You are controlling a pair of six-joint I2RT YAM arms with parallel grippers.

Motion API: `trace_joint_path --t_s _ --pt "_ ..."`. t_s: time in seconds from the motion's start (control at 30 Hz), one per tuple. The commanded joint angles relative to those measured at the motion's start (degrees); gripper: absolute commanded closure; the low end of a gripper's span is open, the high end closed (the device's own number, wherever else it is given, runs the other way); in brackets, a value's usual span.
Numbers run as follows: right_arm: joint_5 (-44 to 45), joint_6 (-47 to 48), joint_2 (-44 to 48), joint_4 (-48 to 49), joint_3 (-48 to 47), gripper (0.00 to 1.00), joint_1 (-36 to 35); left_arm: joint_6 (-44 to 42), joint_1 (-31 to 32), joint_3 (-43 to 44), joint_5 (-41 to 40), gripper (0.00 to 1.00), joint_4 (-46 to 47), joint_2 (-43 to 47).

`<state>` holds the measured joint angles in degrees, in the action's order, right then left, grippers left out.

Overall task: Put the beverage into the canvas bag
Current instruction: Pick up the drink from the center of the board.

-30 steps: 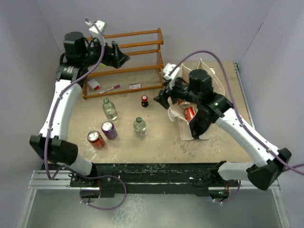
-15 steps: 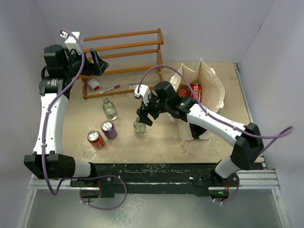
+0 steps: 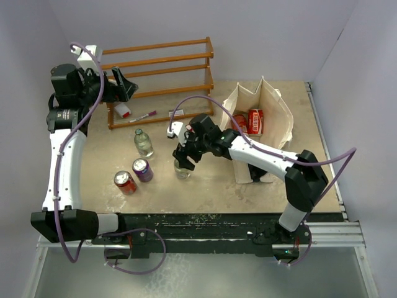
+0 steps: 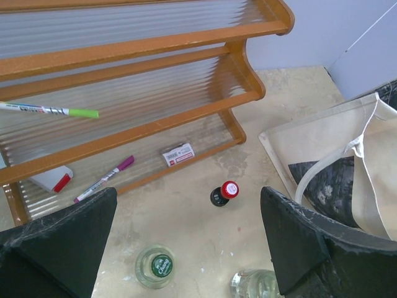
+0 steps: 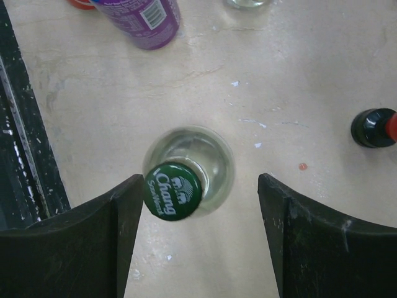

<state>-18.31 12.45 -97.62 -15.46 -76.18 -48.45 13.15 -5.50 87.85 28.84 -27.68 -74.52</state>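
The canvas bag point(image 3: 276, 115) stands open at the right of the table with two red cans point(image 3: 255, 121) inside; its black-printed side shows in the left wrist view point(image 4: 322, 149). A clear glass bottle with a green cap point(image 3: 182, 167) stands left of the bag. My right gripper point(image 3: 186, 155) hovers over it, open; in the right wrist view the cap point(image 5: 172, 190) sits against the left finger point(image 5: 124, 236), and the gripper point(image 5: 200, 186) is wide open around the bottle. My left gripper point(image 3: 124, 84) is open and empty, high by the rack, also in its wrist view point(image 4: 187, 194).
A second clear bottle point(image 3: 143, 143), a purple can point(image 3: 142, 169) and a red can point(image 3: 125, 182) stand at the left front. A small dark bottle with a red cap point(image 4: 224, 193) stands near the bag. A wooden rack point(image 3: 161, 74) with markers and a small box lines the back.
My right arm swung left from the bag, leaving the red cans inside, and now sits open over the clear bottle. My left arm drew back to the left.
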Motion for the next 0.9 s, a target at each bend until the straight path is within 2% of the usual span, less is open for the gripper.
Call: trace_joint_path --t_s 0.0,0.1,0.37,0.6,0.7,0.87 --pt "-1.34 0.22 -0.01 3.52 -2.28 0.25 -1.31 2.01 -0.81 -1.28 1.54 0.01 2.54 2.19" --pt "-0.70 0.04 -0.03 4.03 -2.26 0.28 -1.82 2.06 -0.91 -1.94 1.66 0.01 2.50 2.65" --pt "0.23 0.20 1.70 4.04 -1.84 0.48 -1.83 2.08 -1.09 -3.55 2.32 0.01 2.88 3.26" --pt "0.33 -0.04 3.09 1.93 -4.05 0.79 -1.83 -1.72 -1.09 -4.74 1.25 0.01 1.91 2.64" --pt "-0.09 -1.98 5.03 -1.70 -6.99 0.98 -1.83 -3.60 -0.97 -4.05 1.07 0.00 0.91 1.62" --pt "2.66 -1.86 11.66 -3.78 -12.00 1.00 -0.76 -6.72 0.96 -2.10 0.83 0.01 0.70 -0.94"
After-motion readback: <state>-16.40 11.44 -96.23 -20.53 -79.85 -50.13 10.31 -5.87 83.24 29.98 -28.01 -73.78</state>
